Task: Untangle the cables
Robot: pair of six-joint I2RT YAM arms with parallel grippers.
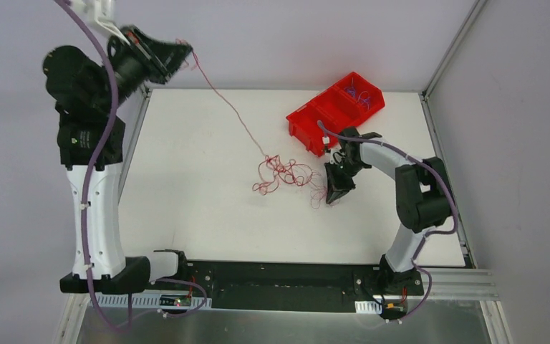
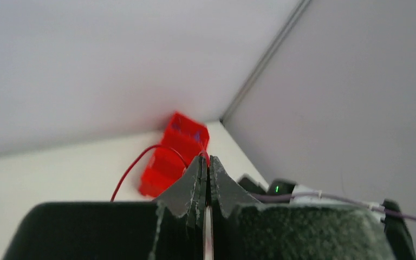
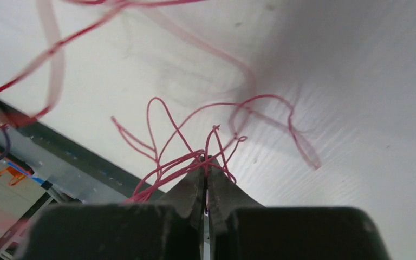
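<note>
Pinching one red strand of the cables point(image 1: 283, 173) in my raised left claw point(image 1: 185, 56), strand running diagonally down-right to the tangle on the worktop point(image 1: 186, 208), right claw point(image 1: 331, 195) clamped on its right edge.

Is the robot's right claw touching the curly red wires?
Touching. The right wrist view shows the right gripper shut, with strands of the red cables pinched between its tips.

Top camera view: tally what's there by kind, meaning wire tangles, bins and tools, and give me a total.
Red wire tangle: 1
Red bin: 1
Tools: 2, the left tool and the right tool, each shut on a strand of the tangle
Total: 4
</note>
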